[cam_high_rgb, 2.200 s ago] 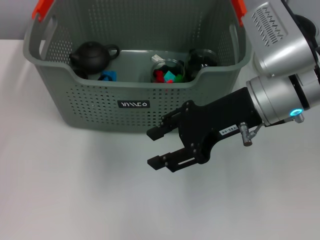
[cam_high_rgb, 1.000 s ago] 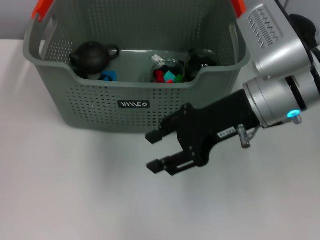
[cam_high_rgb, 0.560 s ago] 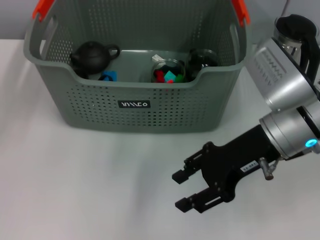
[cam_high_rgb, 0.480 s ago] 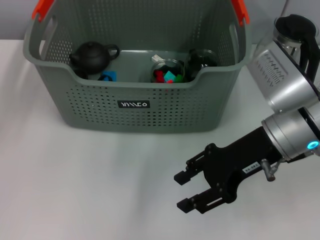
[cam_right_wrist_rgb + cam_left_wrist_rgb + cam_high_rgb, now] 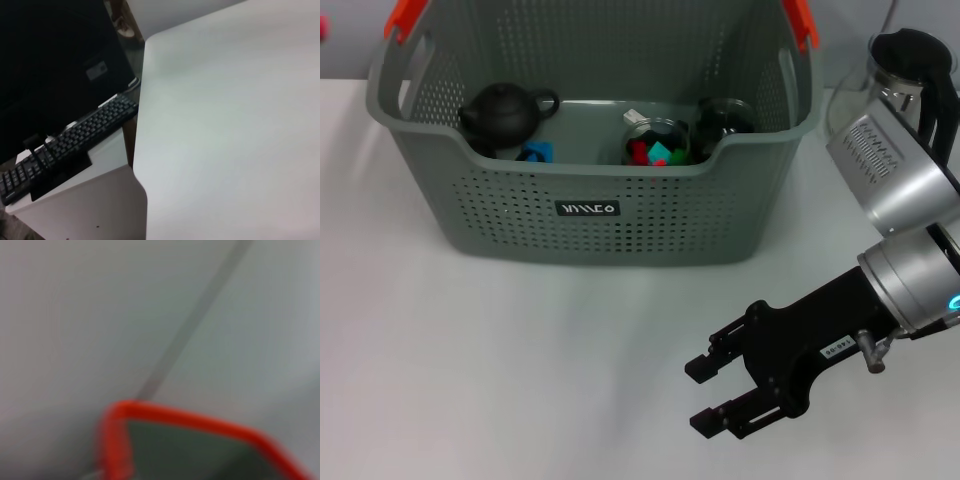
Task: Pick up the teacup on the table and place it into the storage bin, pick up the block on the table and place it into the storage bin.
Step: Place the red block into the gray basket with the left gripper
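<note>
The grey-green perforated storage bin (image 5: 570,168) with orange-red handles stands at the back of the white table. Inside it a small glass teacup (image 5: 655,141) holds red and green block pieces (image 5: 650,151). My right gripper (image 5: 701,397) hovers open and empty over the bare table, in front of the bin's right corner and well clear of it. The left wrist view shows only a blurred orange-red handle (image 5: 150,415) of the bin. My left gripper does not show in any view.
Also in the bin are a black teapot (image 5: 500,112), a blue item (image 5: 533,152) and a dark glass cup (image 5: 722,117). A glass kettle (image 5: 905,60) stands at the back right. A keyboard (image 5: 65,137) lies on a lower desk beyond the table edge (image 5: 137,150).
My right gripper has drawn back from the bin's front wall toward the near right, staying open and empty. The bin's contents have not moved.
</note>
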Controlling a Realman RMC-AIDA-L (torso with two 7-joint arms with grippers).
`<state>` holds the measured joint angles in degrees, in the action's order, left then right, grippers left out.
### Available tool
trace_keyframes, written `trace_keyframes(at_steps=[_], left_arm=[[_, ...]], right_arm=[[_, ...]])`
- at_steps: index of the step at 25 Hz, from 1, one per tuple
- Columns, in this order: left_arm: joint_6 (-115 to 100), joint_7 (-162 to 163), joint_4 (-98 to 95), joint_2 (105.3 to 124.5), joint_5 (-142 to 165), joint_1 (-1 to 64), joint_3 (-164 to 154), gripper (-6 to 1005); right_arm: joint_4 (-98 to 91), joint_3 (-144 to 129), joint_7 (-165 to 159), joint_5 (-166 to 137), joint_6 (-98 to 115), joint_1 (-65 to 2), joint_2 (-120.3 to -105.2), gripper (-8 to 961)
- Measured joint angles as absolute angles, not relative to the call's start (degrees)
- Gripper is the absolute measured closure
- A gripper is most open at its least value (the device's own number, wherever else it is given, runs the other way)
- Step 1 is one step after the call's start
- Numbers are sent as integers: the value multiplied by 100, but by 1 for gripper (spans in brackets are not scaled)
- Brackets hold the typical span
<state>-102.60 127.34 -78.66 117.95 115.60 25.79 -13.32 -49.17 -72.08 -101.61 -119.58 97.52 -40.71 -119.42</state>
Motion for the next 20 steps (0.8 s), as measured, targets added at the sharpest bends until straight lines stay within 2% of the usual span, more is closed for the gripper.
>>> trace_keyframes(at_steps=[5, 8, 14, 20], left_arm=[[-10434, 12781, -7709, 11823, 11126, 3062, -1957, 808], [-9742, 12740, -7375, 11809, 11173, 3342, -2786, 809], [-8599, 12729, -6656, 11657, 11386, 3895, -4073, 808], [-7801, 12613, -6464, 11691, 11796, 4212, -4830, 775]], right_arm=[[-4913, -7073, -10211, -11963, 9866, -4097, -11908, 327], [-4913, -7036, -10213, -11962, 9919, -4098, -11908, 327], [-4913, -7029, -10222, -11962, 9947, -4085, -11912, 327], [-4953, -7030, -10228, -11963, 9910, -4124, -11887, 326]])
